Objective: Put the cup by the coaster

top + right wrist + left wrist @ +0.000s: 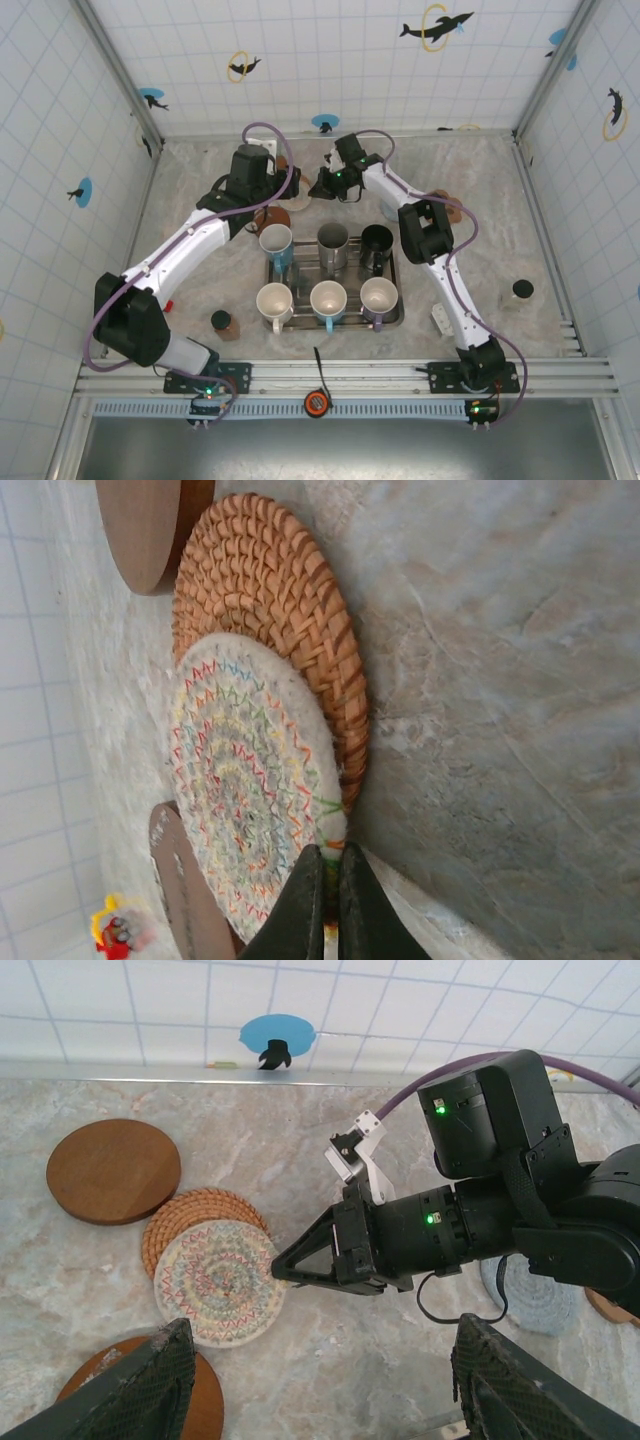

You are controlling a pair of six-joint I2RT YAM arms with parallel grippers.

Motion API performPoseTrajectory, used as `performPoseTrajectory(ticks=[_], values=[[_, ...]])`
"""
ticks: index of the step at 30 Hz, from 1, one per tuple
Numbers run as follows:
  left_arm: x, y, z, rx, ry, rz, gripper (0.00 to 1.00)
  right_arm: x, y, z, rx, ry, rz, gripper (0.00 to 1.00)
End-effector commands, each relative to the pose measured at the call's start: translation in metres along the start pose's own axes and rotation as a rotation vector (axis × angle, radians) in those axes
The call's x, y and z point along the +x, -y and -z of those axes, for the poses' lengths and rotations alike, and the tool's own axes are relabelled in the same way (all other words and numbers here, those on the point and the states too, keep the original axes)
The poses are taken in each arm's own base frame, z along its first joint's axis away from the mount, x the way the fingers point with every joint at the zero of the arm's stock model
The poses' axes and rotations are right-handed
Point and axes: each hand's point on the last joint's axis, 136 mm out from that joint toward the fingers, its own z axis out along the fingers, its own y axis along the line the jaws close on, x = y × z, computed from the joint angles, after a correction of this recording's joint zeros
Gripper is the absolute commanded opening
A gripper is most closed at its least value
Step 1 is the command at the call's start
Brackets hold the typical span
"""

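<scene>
Two right fingers clamped on stitched coaster rim, left fingers apart nearby

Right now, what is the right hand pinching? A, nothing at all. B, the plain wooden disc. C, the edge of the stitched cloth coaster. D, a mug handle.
C: in the right wrist view, the right hand is closed on the rim of the stitched cloth coaster, which lies overlapping the rattan coaster.
</scene>
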Motion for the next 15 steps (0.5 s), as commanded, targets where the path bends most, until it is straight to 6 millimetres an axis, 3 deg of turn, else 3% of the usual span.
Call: performPoseTrajectory(ticks=[1, 6, 15], values=[[-0.003, -0.002, 0.004, 0.006, 0.012, 0.020, 0.68, -0.003, -0.012, 0.002, -0.016, 0.005, 0.026, 0.00], [-0.006, -0.001, 0.007, 0.010, 0.019, 0.021, 0.68, -0.006, -0.022, 0.012, -0.029, 0.014, 0.053, 0.00], [-0.012, 0.003, 0.012, 0.029, 0.038, 0.026, 0.68, -0.014, -0.061, 0.045, -0.104, 0.062, 0.128, 0.00]])
